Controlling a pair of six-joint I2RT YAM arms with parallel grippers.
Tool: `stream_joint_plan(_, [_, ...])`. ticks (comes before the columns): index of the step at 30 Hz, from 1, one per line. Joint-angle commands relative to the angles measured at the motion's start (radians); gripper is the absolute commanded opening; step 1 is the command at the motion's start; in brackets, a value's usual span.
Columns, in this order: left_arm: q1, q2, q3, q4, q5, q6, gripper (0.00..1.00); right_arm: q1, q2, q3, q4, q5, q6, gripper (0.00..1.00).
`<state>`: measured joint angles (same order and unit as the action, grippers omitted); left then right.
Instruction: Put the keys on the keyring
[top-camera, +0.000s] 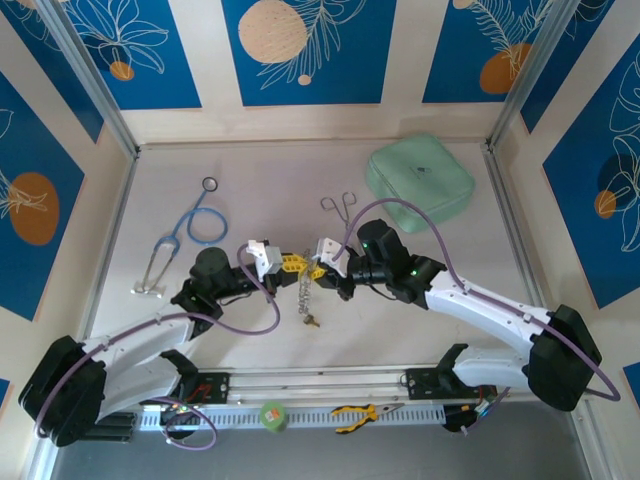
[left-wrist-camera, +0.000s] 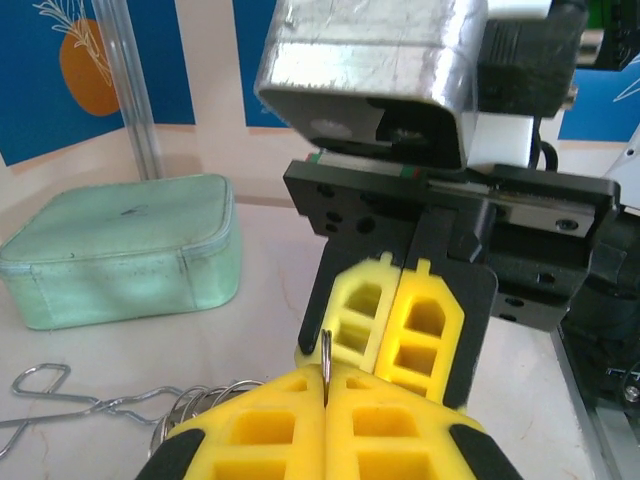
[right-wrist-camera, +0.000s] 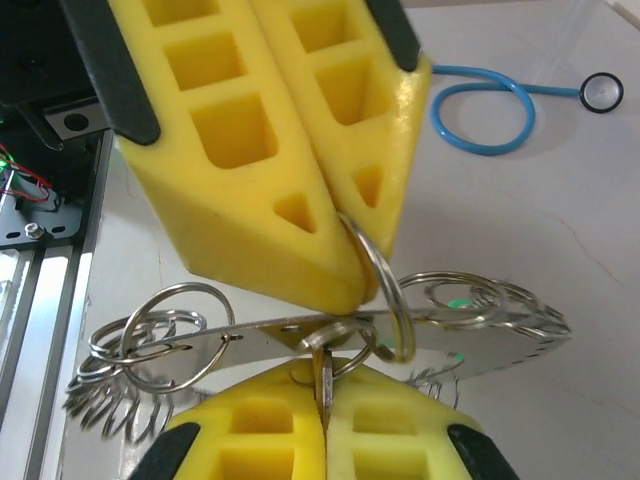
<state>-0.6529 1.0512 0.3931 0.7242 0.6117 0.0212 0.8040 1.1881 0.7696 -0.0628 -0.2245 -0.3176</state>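
The keyring (right-wrist-camera: 480, 345) is a flat silvery plate fringed with small split rings, held in the air between both grippers; it hangs under them at mid-table (top-camera: 305, 292). My left gripper (left-wrist-camera: 326, 378) is shut on one thin ring (left-wrist-camera: 326, 352) of that fringe. It comes in from above in the right wrist view (right-wrist-camera: 368, 262). My right gripper (right-wrist-camera: 322, 378) is shut on a thin metal piece (right-wrist-camera: 322, 362) that hangs from a hole in the plate; I cannot tell whether it is a key. A small key (top-camera: 312, 322) shows just below the hanging keyring. The two grippers (top-camera: 290, 263) (top-camera: 318, 270) meet tip to tip.
A blue-tubed stethoscope (top-camera: 190, 228) lies at the left, silver forceps (top-camera: 340, 207) behind the grippers, and a mint-green pouch (top-camera: 420, 180) at the back right. Yellow-handled pliers (top-camera: 355, 412) and a small green round object (top-camera: 272, 415) sit on the near rail.
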Motion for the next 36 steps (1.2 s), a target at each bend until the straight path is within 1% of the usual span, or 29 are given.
stream_joint_plan(1, [0.001,0.013,0.011,0.115,0.041,-0.045,0.0,0.026,0.032,0.037,-0.017,-0.042,-0.034,0.01])
stream_joint_plan(4, [0.0,0.014,0.026,0.108,0.057,-0.041,0.0,0.036,0.05,0.074,-0.065,-0.055,-0.069,0.0])
stream_joint_plan(6, [0.0,0.011,0.031,0.086,0.063,-0.03,0.0,0.032,0.047,0.081,-0.078,-0.03,-0.08,0.0])
stream_joint_plan(9, [0.0,-0.007,0.026,0.037,0.058,0.004,0.0,0.016,0.033,0.08,-0.097,0.043,-0.076,0.0])
stream_joint_plan(13, [0.001,-0.035,0.028,-0.073,0.054,0.076,0.0,-0.013,-0.017,0.069,-0.123,0.144,-0.075,0.0])
stream_joint_plan(16, [0.001,-0.046,0.041,-0.17,0.039,0.136,0.0,-0.037,-0.073,0.064,-0.127,0.152,-0.066,0.0])
stream_joint_plan(20, [-0.001,-0.045,0.065,-0.275,0.022,0.19,0.0,-0.04,-0.121,0.071,-0.177,0.138,-0.07,0.0])
stream_joint_plan(25, [0.0,-0.018,0.116,-0.392,0.005,0.244,0.0,-0.016,-0.118,0.081,-0.202,0.129,-0.081,0.0])
stream_joint_plan(26, [-0.001,-0.016,0.119,-0.4,-0.004,0.244,0.11,-0.012,-0.112,0.083,-0.197,0.131,-0.081,0.0])
stream_joint_plan(27, [0.0,-0.017,0.118,-0.398,-0.014,0.242,0.31,-0.01,-0.105,0.087,-0.192,0.135,-0.08,0.0])
stream_joint_plan(28, [0.0,-0.02,0.11,-0.385,-0.026,0.237,0.49,-0.009,-0.097,0.094,-0.187,0.14,-0.081,0.0])
stream_joint_plan(29, [0.0,-0.026,0.095,-0.362,-0.045,0.219,0.63,-0.009,-0.085,0.108,-0.186,0.149,-0.083,0.0])
stream_joint_plan(30, [0.001,-0.046,0.076,-0.343,-0.09,0.19,0.75,-0.008,-0.069,0.125,-0.191,0.157,-0.086,0.0])
stream_joint_plan(31, [0.001,-0.072,0.053,-0.324,-0.146,0.149,0.91,-0.008,-0.055,0.144,-0.198,0.167,-0.086,0.0])
stream_joint_plan(32, [0.0,-0.115,0.015,-0.298,-0.242,0.092,1.0,-0.006,-0.034,0.169,-0.214,0.174,-0.087,0.0])
stream_joint_plan(34, [0.0,-0.226,-0.049,-0.291,-0.437,0.008,1.0,0.003,0.011,0.219,-0.235,0.173,-0.107,0.0])
stream_joint_plan(36, [0.001,-0.354,-0.055,-0.419,-0.669,-0.046,1.0,0.017,0.073,0.272,-0.22,0.173,-0.118,0.0])
